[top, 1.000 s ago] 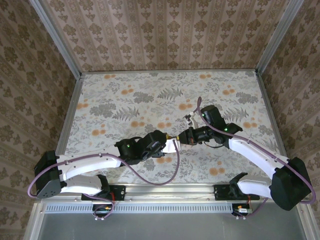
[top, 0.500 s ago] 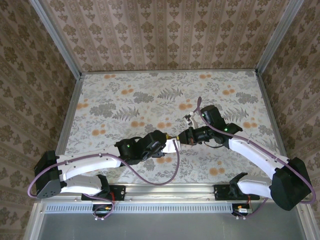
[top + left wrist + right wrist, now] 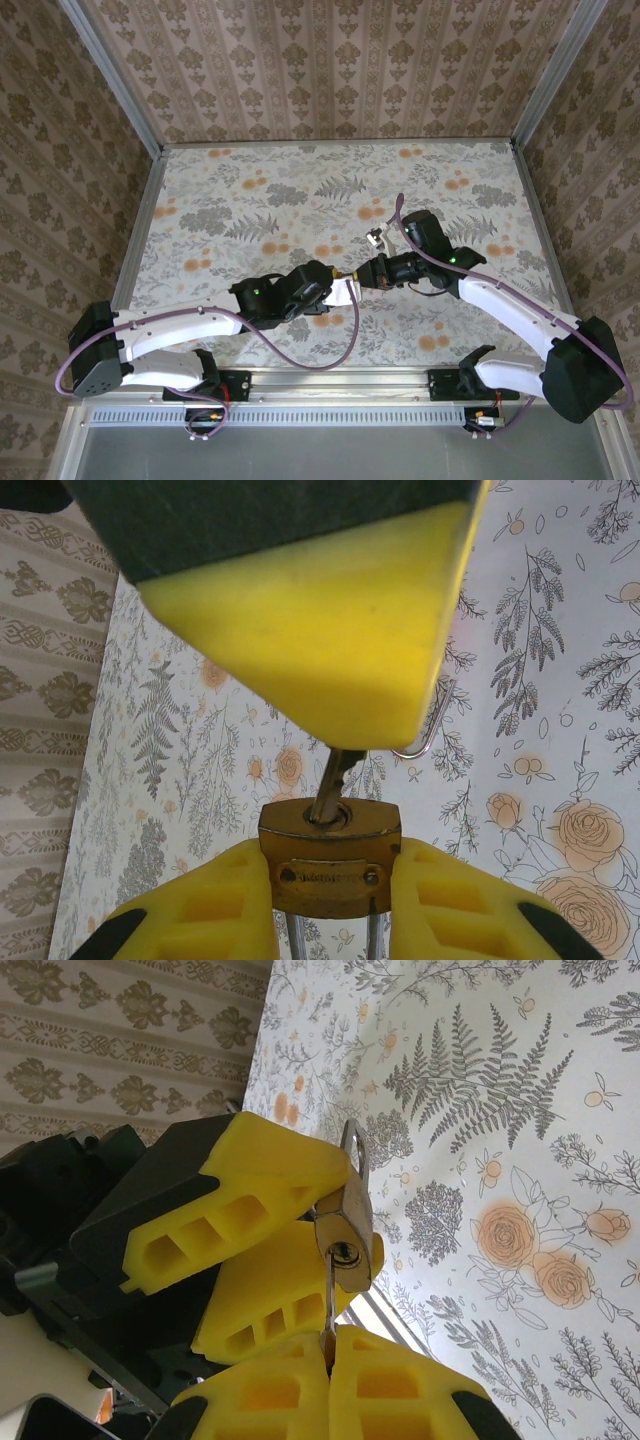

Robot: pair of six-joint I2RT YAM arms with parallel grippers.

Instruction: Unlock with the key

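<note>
Nothing has shifted since a second ago: one brass padlock (image 3: pixel 330 855) clamped in left gripper (image 3: pixel 332 898); one key (image 3: pixel 333 778), pinched by right gripper (image 3: pixel 328 1360), tip just outside keyhole.

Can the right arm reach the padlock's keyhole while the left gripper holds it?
Likely yes: the left gripper clamps the padlock by its sides, leaving the keyhole bare, and the key in the right gripper is already at its edge.

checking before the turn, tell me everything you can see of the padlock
The padlock is a brass-looking body with a silver shackle, clamped at its sides between the fingers of the left gripper, off the table. Its keyhole face points at the right gripper, whose shut fingers hold the key with its tip just outside the keyhole.
</note>
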